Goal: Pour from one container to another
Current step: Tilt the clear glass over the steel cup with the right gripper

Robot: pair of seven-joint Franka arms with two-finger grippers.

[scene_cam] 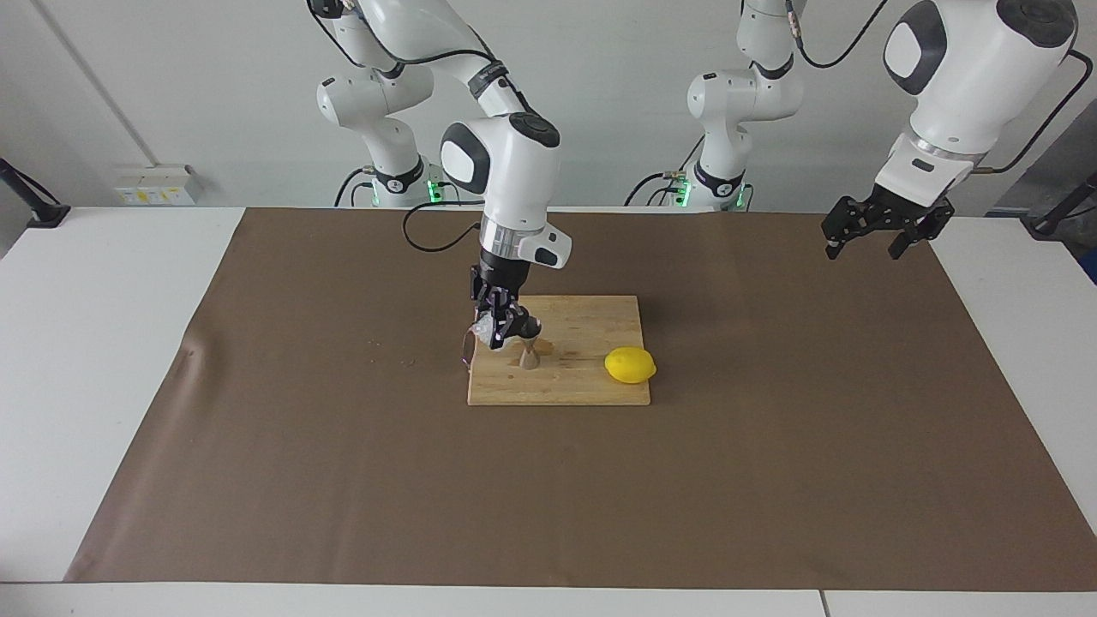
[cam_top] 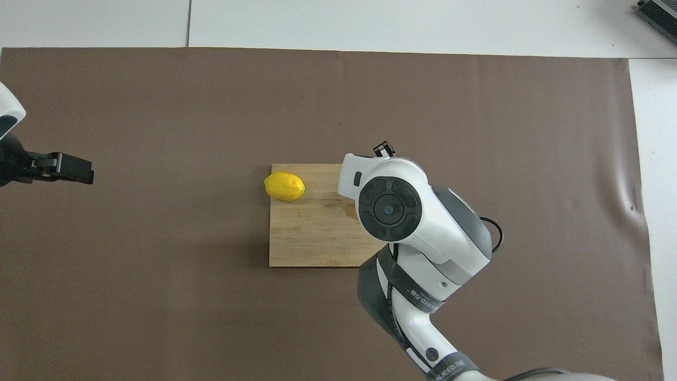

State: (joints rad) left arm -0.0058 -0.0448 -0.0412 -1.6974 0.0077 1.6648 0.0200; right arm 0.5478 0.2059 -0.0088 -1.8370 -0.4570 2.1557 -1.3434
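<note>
My right gripper (scene_cam: 502,326) is shut on the small whitish cup (scene_cam: 489,331) and holds it low over the wooden board (scene_cam: 591,386). The cup hangs just above and beside the mouth of the steel jigger (scene_cam: 530,354), on the side toward the right arm's end of the table. The jigger stands upright on the board. In the overhead view the right arm's wrist covers both the cup and the jigger. My left gripper (scene_cam: 874,233) (cam_top: 59,168) waits open in the air over the brown mat at the left arm's end.
A yellow lemon (scene_cam: 630,365) (cam_top: 284,186) lies on the board's (cam_top: 312,238) corner away from the robots, toward the left arm's end. A brown mat (scene_cam: 343,446) covers the table. A small stain marks the board beside the jigger.
</note>
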